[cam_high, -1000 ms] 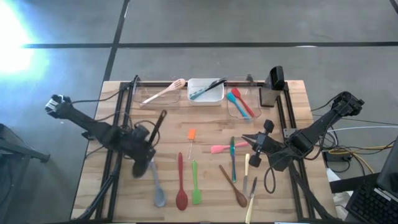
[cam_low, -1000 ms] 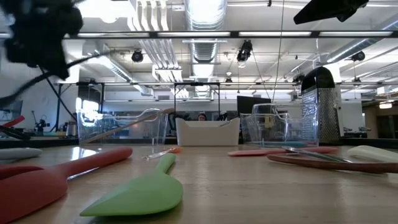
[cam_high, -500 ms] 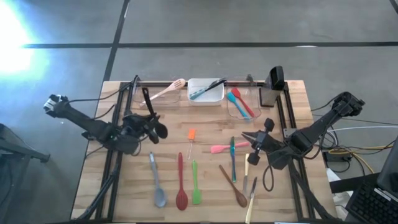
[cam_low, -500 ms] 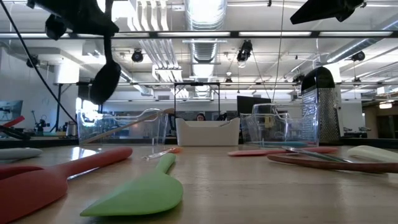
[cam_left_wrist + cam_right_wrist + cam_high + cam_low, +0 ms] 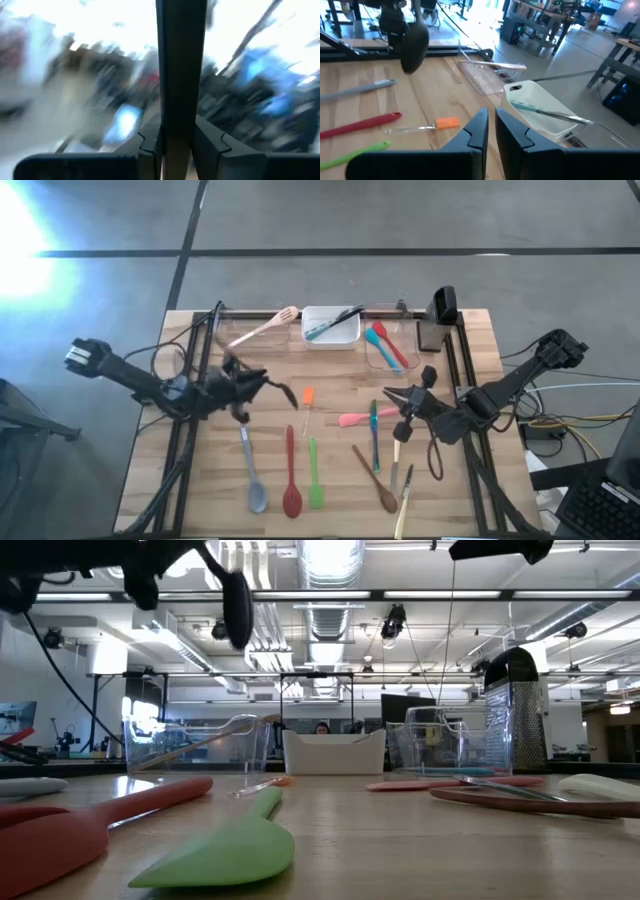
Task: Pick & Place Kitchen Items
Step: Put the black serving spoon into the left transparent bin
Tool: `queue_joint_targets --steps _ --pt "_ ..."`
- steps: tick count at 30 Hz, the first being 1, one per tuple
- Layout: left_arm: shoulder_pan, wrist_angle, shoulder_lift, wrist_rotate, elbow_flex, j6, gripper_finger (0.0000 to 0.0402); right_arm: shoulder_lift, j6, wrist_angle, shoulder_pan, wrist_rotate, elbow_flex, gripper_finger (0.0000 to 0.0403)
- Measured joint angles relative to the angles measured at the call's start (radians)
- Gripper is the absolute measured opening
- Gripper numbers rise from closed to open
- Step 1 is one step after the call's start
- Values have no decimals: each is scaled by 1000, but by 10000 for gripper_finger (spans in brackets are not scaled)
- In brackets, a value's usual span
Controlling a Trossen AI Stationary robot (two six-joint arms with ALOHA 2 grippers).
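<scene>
The left gripper [image 5: 243,385], clenched on the black spoon [image 5: 272,388], has swung it from pointing at the tubs to pointing right, above the table [image 5: 200,480]. The right gripper [image 5: 393,397] stays closed, empty, over the pink spatula [image 5: 356,419]. Nearest lie one grey spoon [image 5: 251,473], one red spoon [image 5: 291,475] and one green spatula [image 5: 314,475]; beyond them the orange spatula [image 5: 307,400], then three tubs [image 5: 330,337].

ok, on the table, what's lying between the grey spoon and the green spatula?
The red spoon, lying parallel to both the grey spoon and green spatula, nothing else. The high view shows it.
</scene>
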Motion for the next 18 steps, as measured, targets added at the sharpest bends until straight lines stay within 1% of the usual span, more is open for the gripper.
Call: queue_joint_targets --steps 1,3,6,8,11,13,14,16,18 --pt "14 91 2 36 -25 32 74 0 -3 7 0 -1 0 27" --pt "44 219 5 55 -70 76 74 0 -3 11 0 -2 0 27" --pt "97 323 10 69 -112 90 74 0 1 13 -2 -2 0 27" --pt "140 359 11 108 -124 77 74 0 -7 28 -6 -2 0 27" --pt "208 363 13 202 -122 16 74 0 -72 85 -12 -3 0 27" --pt "246 341 17 250 -104 -30 74 0 -155 164 -21 -13 0 27" --pt "260 322 22 257 -94 -49 74 0 -204 213 -28 -30 0 27" --pt "283 271 38 260 -62 -76 74 0 -316 331 -51 -95 0 27" --pt "297 235 64 260 -21 -84 74 0 -405 446 -83 -185 0 27"
